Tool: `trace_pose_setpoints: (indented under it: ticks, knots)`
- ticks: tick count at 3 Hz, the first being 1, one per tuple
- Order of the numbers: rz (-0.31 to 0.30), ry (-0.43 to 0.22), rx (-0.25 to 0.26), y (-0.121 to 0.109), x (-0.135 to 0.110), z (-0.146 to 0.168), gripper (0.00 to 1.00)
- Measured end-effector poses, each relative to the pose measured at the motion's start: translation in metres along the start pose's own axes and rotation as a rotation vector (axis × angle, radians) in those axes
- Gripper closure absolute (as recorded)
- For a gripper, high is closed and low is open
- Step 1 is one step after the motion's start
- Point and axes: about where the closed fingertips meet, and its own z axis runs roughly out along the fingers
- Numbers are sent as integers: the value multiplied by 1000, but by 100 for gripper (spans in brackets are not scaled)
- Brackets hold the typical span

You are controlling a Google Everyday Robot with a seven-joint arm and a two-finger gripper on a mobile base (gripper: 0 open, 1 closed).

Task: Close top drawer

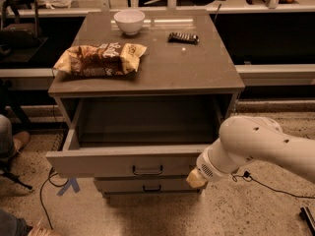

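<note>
Near the right end of the pulled-out top drawer (pixel 98 162), my pincer (pixel 197 179) hangs low; how open it is I cannot tell. I should press the front squarely, straight toward the far side.

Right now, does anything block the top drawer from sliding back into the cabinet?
Nothing visible does. The top drawer stands pulled out, its inside looks empty, and the claw is at the right end of its front panel.

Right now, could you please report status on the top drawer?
Gripper low by the top drawer, at its front right corner. Drawer pulled well out, not yet closed. Chip bag and bowl on the cabinet top, out of its path.
</note>
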Motion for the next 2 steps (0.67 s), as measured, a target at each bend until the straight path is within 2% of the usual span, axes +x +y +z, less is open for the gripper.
trace_pose_setpoints:
  ticks: [1,2]
  knots:
    - [0,-2,1,0,0,0,100]
    - [8,-64,36,-29,-19,-3,100]
